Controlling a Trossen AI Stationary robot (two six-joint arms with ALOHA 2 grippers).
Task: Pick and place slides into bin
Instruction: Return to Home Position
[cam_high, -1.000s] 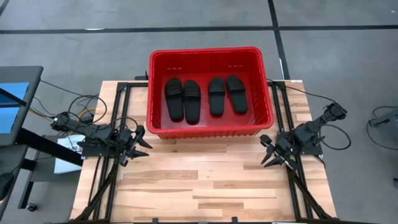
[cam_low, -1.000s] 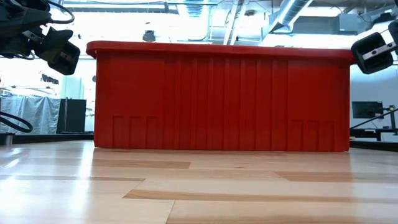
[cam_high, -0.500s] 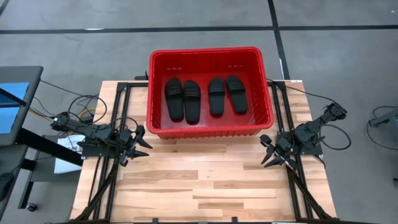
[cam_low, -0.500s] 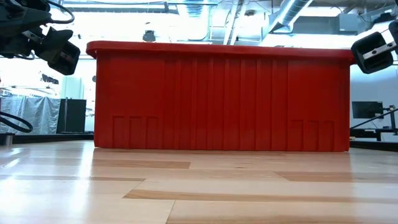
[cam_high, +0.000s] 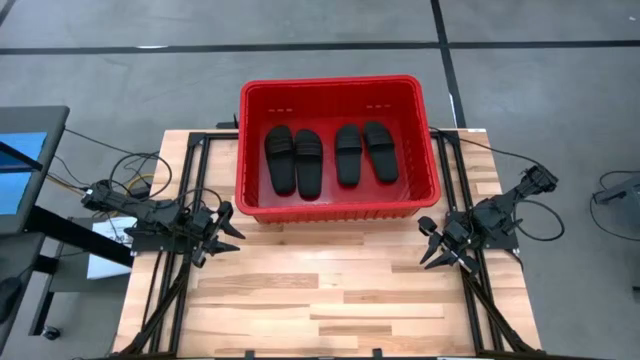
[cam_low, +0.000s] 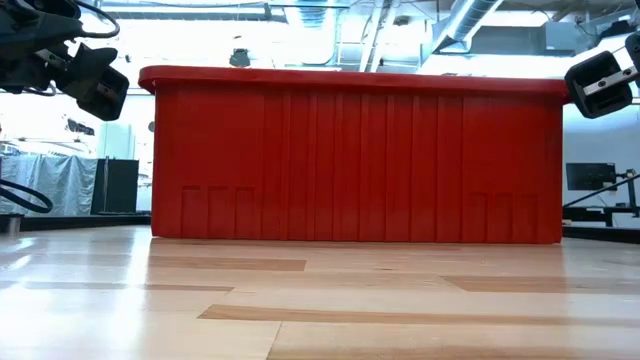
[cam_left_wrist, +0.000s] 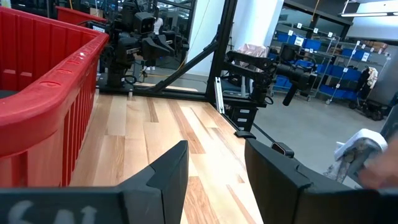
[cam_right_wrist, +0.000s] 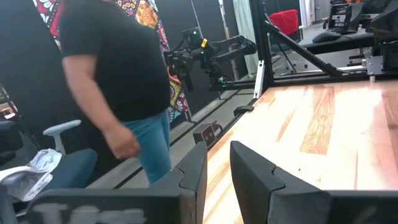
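The bare wooden table top (cam_high: 330, 300), made of pale and reddish butcher-block strips, fills the lower middle of the high view. Black frame rails run up both of its sides.

At the left edge of the table, the left gripper (cam_high: 230, 228) hangs with its fingers partly open and nothing between them. The right gripper (cam_high: 424, 243) is at the right edge. It is also parted and empty, and its own camera shows wood and the room past its fingers (cam_right_wrist: 249, 171).

Behind the grippers, at the table's far edge in the upper middle of the frame, stands the red bin (cam_high: 330, 212). All four black slides (cam_high: 308, 162) lie flat on its floor, side by side in two pairs with their straps up. In the low view the bin's solid ribbed wall spans the middle of the frame.

Beyond the table is grey concrete floor (cam_high: 300, 22) crossed by dark lines.

In the room behind, the right wrist view shows a person (cam_right_wrist: 118, 68) in a black T-shirt and blue jeans standing just beside the table, near an office chair (cam_right_wrist: 62, 165). The left wrist view shows another arm rig (cam_left_wrist: 267, 68) and shelving with blue crates (cam_left_wrist: 311, 46). In the low view, silver ceiling ducts (cam_low: 470, 20) run across the upper part of the frame.
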